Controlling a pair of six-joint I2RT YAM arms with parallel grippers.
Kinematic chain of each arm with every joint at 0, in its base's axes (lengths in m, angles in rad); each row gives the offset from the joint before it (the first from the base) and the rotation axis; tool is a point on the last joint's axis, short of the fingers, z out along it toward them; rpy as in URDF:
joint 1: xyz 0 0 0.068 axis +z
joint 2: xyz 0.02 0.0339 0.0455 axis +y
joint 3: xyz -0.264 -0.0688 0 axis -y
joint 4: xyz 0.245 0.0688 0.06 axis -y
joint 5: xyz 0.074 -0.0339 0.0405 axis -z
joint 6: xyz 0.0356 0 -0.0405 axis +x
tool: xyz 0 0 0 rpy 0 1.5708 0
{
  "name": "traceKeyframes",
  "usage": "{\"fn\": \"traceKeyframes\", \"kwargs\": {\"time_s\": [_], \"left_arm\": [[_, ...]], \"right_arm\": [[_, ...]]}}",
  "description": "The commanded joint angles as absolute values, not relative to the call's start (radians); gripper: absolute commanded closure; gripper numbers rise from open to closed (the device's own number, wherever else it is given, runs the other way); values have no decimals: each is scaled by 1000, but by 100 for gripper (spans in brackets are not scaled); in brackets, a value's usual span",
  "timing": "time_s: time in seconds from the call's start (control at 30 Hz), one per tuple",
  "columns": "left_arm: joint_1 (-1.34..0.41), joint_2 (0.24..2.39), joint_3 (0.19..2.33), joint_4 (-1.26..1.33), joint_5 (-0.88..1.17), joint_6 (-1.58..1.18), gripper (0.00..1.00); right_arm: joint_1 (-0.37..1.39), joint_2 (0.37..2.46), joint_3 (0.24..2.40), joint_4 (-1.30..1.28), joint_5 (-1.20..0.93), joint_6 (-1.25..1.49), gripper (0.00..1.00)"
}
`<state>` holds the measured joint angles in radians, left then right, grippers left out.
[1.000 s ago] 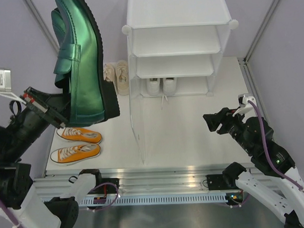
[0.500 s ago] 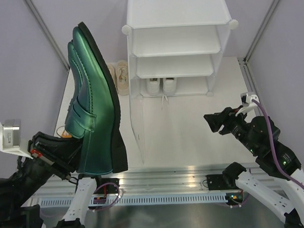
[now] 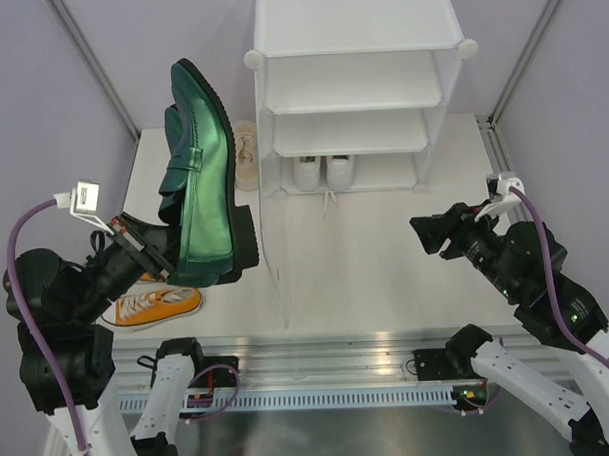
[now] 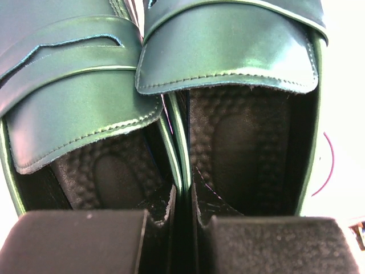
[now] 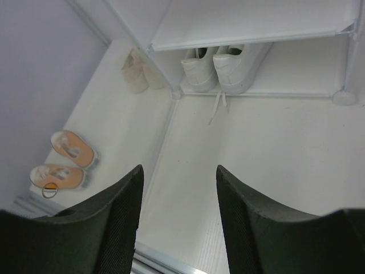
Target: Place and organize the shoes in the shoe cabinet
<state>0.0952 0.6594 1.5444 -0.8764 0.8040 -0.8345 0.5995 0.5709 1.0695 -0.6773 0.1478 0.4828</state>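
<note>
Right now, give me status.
Left pincer shut on green shoes, aloft left of cabinet. Right pincer open, empty. White sneakers occupy bottom shelf.

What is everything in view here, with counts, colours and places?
shoe cabinet: one, white, far middle of the table
table: one, white, under everything
white sneakers: two, white, bottom tier of the shoe cabinet
cream sneakers: two, cream, on the table against the shoe cabinet's left side
orange sneakers: two, orange with white soles, near left of the table
green shoes: two, metallic dark green, pinched together in the air left of the shoe cabinet
left gripper: one, black, shut on the green shoes
right gripper: one, black, open and empty, above the table's right side
</note>
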Motion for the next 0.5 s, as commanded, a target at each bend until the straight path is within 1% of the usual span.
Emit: {"fn": "traceKeyframes", "kwargs": {"time_s": [0.0, 0.37, 0.47], "left_arm": [[115, 649, 1549, -551, 808, -933, 98], [149, 657, 1430, -399, 830, -1000, 98], [149, 679, 1411, -376, 828, -999, 98]], "right_arm": [[600, 618, 1124, -670, 201, 456, 41], [600, 710, 1147, -595, 215, 445, 41], [600, 764, 1176, -581, 215, 430, 41]]}}
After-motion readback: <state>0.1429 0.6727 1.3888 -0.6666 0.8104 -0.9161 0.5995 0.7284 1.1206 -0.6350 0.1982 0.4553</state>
